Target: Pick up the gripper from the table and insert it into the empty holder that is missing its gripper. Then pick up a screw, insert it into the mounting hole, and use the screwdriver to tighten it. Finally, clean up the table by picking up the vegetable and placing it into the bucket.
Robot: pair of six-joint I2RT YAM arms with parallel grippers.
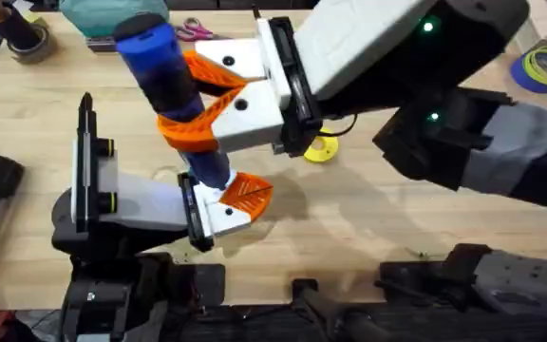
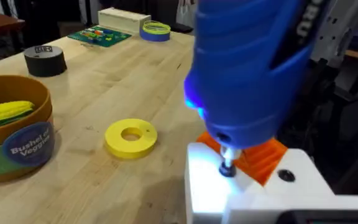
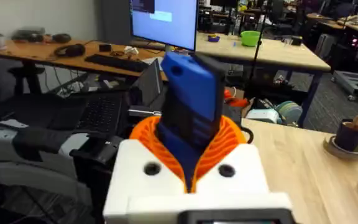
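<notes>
The screwdriver [image 1: 171,90] stands nearly upright over the middle of the worktop [image 1: 368,214], clamped between the orange ribbed pads [image 1: 212,71] of the right gripper [image 1: 198,100], whose fingers close on its blue barrel from both sides. In the right wrist view the blue body [image 3: 191,112] rises between the two orange pads. Its thin metal tip [image 2: 227,167] meets the white holder [image 2: 229,186] at the end of the left arm's finger, where an orange ribbed gripper [image 1: 248,193] sits seated in the block; a blue light glows on the tool's lower housing. The left gripper [image 1: 221,204] has its fingers together. In the left wrist view the bucket [image 2: 17,134] stands on the worktop with a yellow toy piece [image 2: 5,113] inside, near a flat yellow disc [image 2: 131,137], with a black tape roll [image 2: 45,60] farther off.
</notes>
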